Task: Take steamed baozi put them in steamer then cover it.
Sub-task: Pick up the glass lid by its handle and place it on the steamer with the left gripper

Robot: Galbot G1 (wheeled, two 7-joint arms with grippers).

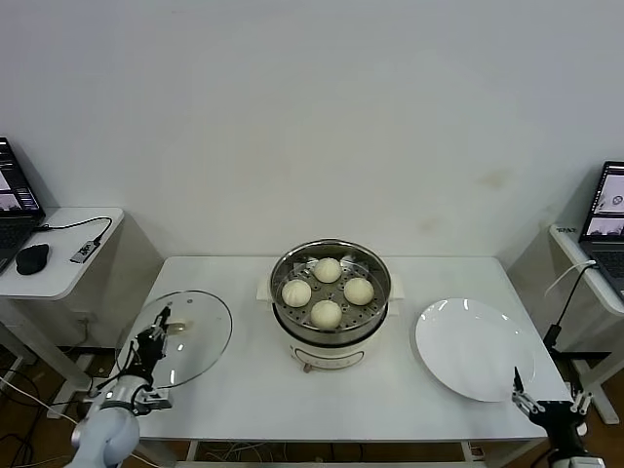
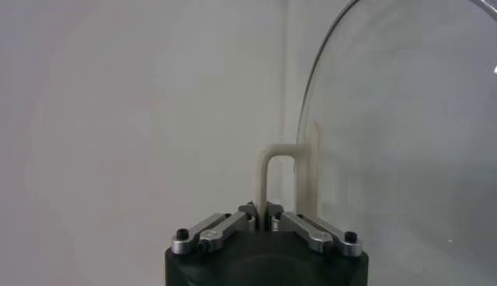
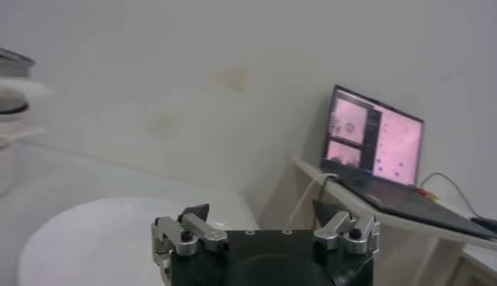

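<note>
Left gripper (image 2: 262, 211) jaws clamp cover (image 1: 185, 336) handle.

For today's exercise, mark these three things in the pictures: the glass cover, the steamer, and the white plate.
cover (image 1: 200, 336), head view, on the clear glass just beyond the handle.
steamer (image 1: 375, 265), head view, on the shiny steel rim at its right side.
white plate (image 1: 473, 351), head view, on the bare middle of the dish.

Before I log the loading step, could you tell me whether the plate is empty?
Empty: the plate shows bare white, and all four buns sit in the steamer.
</note>
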